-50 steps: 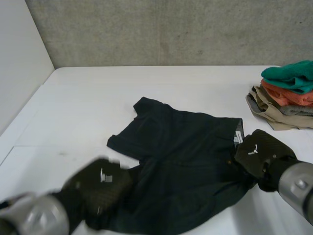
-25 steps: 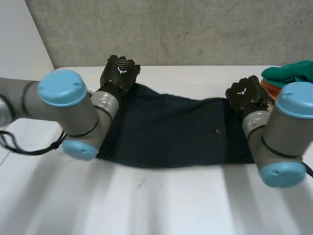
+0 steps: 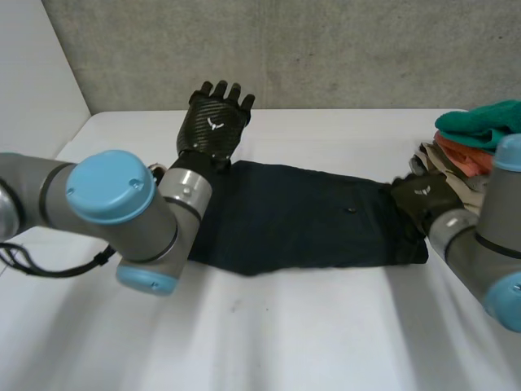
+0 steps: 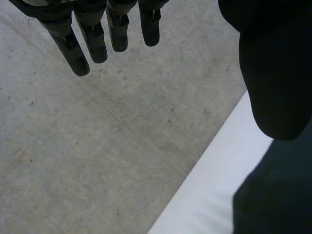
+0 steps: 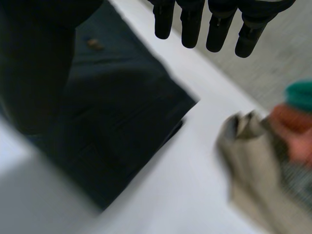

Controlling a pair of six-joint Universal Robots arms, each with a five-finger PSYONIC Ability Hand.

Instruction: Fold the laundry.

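Fingers [image 4: 95,46] of the left hand [image 3: 213,124] are straight, released, above the dark garment's [image 3: 301,220] far left corner. The right hand [image 3: 419,202], also released, is at its right end, near the stack [image 3: 476,159]. The garment lies flat on the table [image 3: 326,326].

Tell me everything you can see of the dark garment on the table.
The dark garment is navy-black cloth, folded into a long flat band across the white table. A small round button shows on top. The left hand hovers open above its far left corner; the right hand is open at its right end, contact unclear. A strip of table separates it from the pile of folded clothes.
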